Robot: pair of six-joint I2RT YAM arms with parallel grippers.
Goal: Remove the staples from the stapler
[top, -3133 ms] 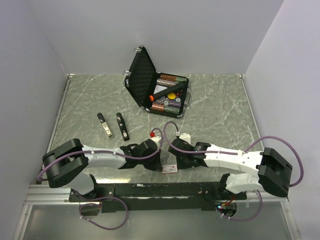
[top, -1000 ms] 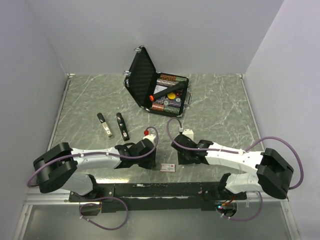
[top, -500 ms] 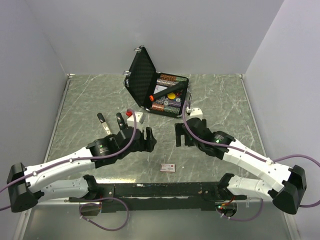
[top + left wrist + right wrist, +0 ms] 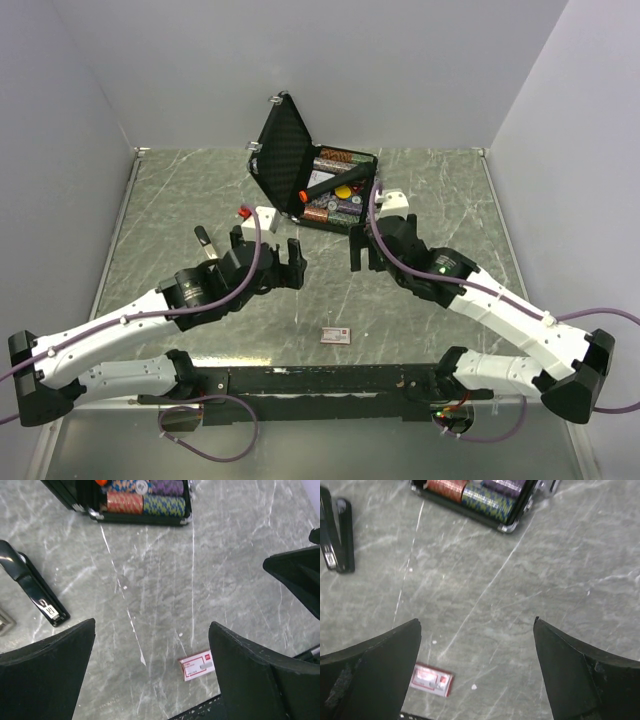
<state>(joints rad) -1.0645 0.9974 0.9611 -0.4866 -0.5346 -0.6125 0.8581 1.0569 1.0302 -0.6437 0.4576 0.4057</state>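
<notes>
The black stapler [image 4: 37,594] lies on the marble table, left of centre. It shows at the upper left in the right wrist view as the stapler [image 4: 345,537]. In the top view only a black and silver piece [image 4: 208,250] shows beside my left arm. No staples show in any view. My left gripper [image 4: 294,266] hangs open above the table with nothing between its fingers [image 4: 50,675]. My right gripper [image 4: 357,252] faces it, also open and empty, and both its fingers [image 4: 375,665] frame bare marble.
A small white and red box [image 4: 338,335] lies near the front edge; it is also seen as the box [image 4: 198,664] and the box [image 4: 431,678]. An open black case [image 4: 280,140] with coloured chips stands at the back centre. Grey walls close in three sides.
Both arms have lifted away from the small box and reached toward the far side of the table. Both grippers have opened wide. The box stays where it lay.
</notes>
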